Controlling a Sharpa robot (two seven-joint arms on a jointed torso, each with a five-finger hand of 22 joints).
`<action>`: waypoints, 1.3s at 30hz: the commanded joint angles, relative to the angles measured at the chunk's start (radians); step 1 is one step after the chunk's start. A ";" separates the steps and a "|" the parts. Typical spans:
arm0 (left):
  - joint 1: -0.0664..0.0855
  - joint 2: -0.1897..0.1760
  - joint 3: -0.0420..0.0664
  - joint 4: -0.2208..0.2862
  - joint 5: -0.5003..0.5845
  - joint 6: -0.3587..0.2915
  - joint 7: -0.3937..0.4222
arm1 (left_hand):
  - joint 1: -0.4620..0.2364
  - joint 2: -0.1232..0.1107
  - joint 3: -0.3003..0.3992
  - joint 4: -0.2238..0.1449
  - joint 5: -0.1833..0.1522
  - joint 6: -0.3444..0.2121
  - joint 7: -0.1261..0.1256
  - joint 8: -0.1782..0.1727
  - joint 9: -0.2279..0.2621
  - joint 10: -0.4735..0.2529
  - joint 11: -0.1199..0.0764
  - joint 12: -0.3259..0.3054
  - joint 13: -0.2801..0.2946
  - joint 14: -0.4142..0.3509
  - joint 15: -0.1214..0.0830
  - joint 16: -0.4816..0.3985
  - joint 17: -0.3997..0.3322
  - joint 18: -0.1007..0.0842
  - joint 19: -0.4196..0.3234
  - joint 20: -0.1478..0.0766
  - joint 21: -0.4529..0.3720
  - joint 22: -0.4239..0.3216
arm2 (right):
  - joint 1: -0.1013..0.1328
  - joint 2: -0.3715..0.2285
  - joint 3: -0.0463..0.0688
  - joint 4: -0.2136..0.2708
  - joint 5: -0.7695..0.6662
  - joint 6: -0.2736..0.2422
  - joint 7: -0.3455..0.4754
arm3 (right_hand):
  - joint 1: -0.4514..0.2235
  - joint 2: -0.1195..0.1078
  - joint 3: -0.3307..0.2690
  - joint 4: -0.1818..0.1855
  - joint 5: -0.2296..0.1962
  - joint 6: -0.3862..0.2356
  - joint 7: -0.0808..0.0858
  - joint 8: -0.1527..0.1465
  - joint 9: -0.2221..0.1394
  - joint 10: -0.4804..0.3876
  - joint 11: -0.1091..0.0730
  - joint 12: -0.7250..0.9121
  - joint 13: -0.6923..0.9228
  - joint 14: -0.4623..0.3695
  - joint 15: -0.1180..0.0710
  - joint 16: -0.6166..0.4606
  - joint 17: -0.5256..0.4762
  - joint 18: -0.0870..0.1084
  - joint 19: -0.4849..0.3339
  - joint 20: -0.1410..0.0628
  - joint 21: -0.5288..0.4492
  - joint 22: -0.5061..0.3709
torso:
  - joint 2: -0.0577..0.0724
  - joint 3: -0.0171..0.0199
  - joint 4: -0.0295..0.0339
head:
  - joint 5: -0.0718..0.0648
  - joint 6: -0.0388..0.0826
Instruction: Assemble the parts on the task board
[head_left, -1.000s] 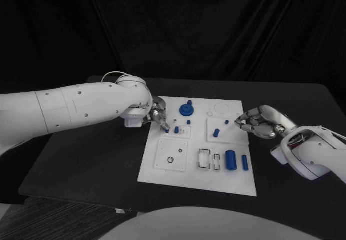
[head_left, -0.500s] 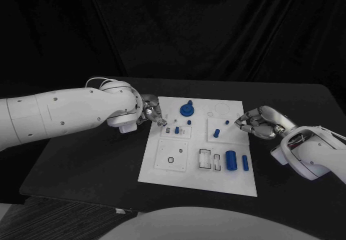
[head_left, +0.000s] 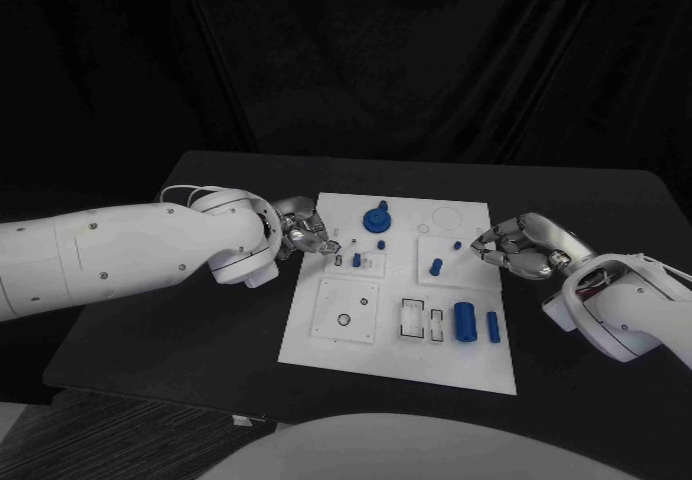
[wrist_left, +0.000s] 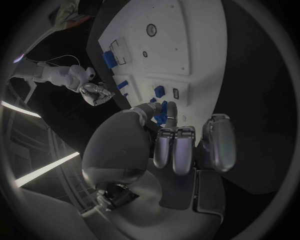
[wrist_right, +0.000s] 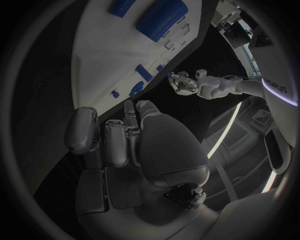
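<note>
Task board (head_left: 335, 345): white plate on the black table (head_left: 188, 330), between the two hands, lower edge nearest the camera.
Near parts: large blue cylinder (head_left: 463, 319) and slimmer blue pin (head_left: 493, 326) lying side by side, just inward of the right arm; black-framed slots (head_left: 411, 318) beside them; small dark ring (head_left: 343, 320) on a raised square, below the left hand.
Right hand (head_left: 519, 245): at the board's right edge, fingers curled together; thumb and a finger pressed together with no blue part between them, seen in the right wrist view.
Blue peg (head_left: 434, 266): upright on the board, just inward of the right hand, apart from it.
Left hand (head_left: 306, 234): over the board's left edge, fingers curled in; thumb and a finger pinched on a blue piece (wrist_left: 162, 113), seen in the left wrist view.
Small blue pegs (head_left: 356, 259): standing in the block just beside the left hand's fingertips.
Far part: blue knob (head_left: 378, 218) on a round base, beyond the left hand, near the board's far edge.
</note>
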 joint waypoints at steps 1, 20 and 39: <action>-0.025 0.006 0.001 0.001 -0.038 -0.118 0.031 | 0.001 0.011 0.110 -0.028 0.006 0.016 -0.035 0.052 0.040 0.110 -0.001 -0.001 0.255 0.113 -0.002 0.010 0.264 -0.011 -0.013 -0.004 -0.010 0.201 | -0.002 -0.004 0.001 0.005 -0.005 -0.028 -0.002 | 0.033 0.006 0.035 0.001 0.018 -0.010 0.001 0.013 0.015 0.092 -0.009 -0.037 0.178 0.058 -0.002 -0.024 0.053 -0.012 -0.006 0.000 -0.023 0.158 | 0.001 -0.0008 -0.0004 | -0.006 0.000; -0.072 0.046 0.001 -0.037 -0.090 -0.181 -0.012 | -0.032 0.020 0.068 0.005 -0.008 0.039 -0.045 0.063 0.021 0.110 -0.006 -0.001 0.255 0.113 -0.004 0.010 0.264 -0.012 -0.012 -0.005 0.000 0.204 | -0.008 -0.006 0.001 0.005 -0.005 -0.035 0.003 | 0.035 0.005 0.036 0.000 0.020 -0.011 0.001 0.013 0.015 0.092 -0.009 -0.038 0.178 0.059 -0.002 -0.023 0.053 -0.012 -0.007 0.000 -0.025 0.158 | 0.002 -0.0017 -0.0009 | -0.004 0.000; -0.076 0.041 0.001 -0.014 -0.109 -0.052 -0.049 | -0.043 0.029 0.053 0.014 0.025 0.061 -0.053 0.072 0.012 0.110 -0.013 -0.001 0.255 0.113 -0.010 0.010 0.264 -0.013 -0.009 -0.009 0.005 0.204 | -0.018 -0.007 0.001 0.003 -0.005 -0.029 -0.001 | 0.035 0.005 0.037 0.000 0.021 -0.011 0.001 0.013 0.015 0.091 -0.009 -0.038 0.177 0.058 -0.002 -0.024 0.053 -0.011 -0.007 0.000 -0.026 0.158 | 0.001 -0.0009 -0.0014 | -0.004 0.000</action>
